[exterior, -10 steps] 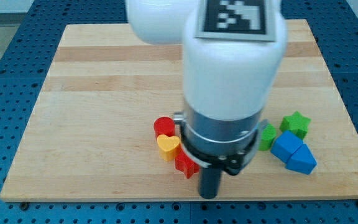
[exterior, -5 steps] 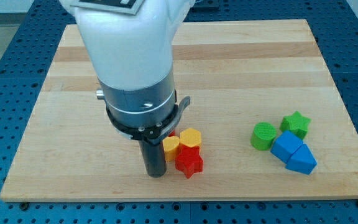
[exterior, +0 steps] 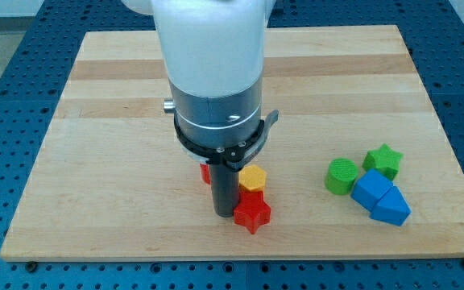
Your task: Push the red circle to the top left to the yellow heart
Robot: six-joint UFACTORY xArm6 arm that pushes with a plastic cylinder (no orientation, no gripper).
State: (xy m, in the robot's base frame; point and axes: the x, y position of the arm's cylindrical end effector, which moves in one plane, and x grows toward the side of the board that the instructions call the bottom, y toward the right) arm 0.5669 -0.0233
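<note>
My tip (exterior: 223, 214) rests on the board near the view's bottom, just left of a red star (exterior: 252, 214) and touching or nearly touching it. A yellow hexagon (exterior: 252, 179) sits right of the rod, above the star. A sliver of the red circle (exterior: 205, 172) shows at the rod's left edge, mostly hidden behind the rod and the arm. The yellow heart does not show; the rod stands where it was last seen.
A green circle (exterior: 342, 176), a green star (exterior: 383, 160), a blue cube (exterior: 370, 188) and a blue triangular block (exterior: 391, 208) cluster at the view's lower right. The wooden board (exterior: 119, 97) lies on a blue perforated table.
The arm swung from the cluster's right to its left, then came back right a little. The rod now covers the yellow heart, and the red star sits slightly further right and lower.
</note>
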